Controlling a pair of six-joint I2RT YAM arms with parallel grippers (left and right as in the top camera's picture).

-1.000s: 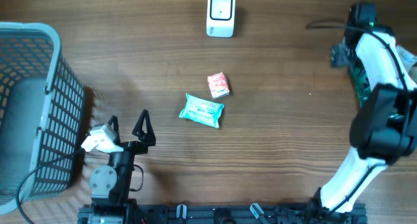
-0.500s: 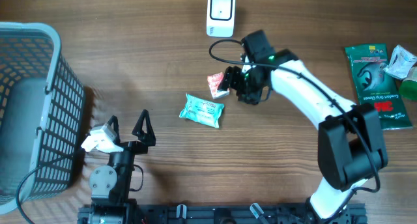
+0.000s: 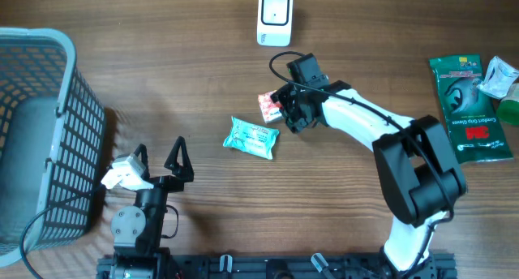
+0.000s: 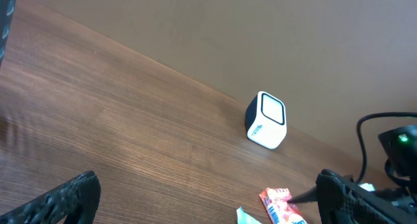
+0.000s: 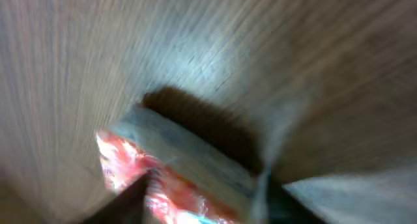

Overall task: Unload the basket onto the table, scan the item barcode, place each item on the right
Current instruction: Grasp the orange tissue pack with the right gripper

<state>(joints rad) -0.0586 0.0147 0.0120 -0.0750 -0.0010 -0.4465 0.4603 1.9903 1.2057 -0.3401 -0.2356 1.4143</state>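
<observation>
overhead, we see the red packet (image 3: 268, 104) on the wood-grain table (image 3: 162, 76), near the scanner (image 3: 274, 18). right gripper (image 3: 285, 110) straddles it, grip unclear through blur. left gripper (image 3: 160, 153), far from the scanner, gapes wide.

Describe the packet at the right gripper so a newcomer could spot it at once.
From the white scanner at the far edge of the table, come straight toward the robot. The first item is the red packet, at the right gripper. Its neighbour, the teal packet, is larger.
</observation>
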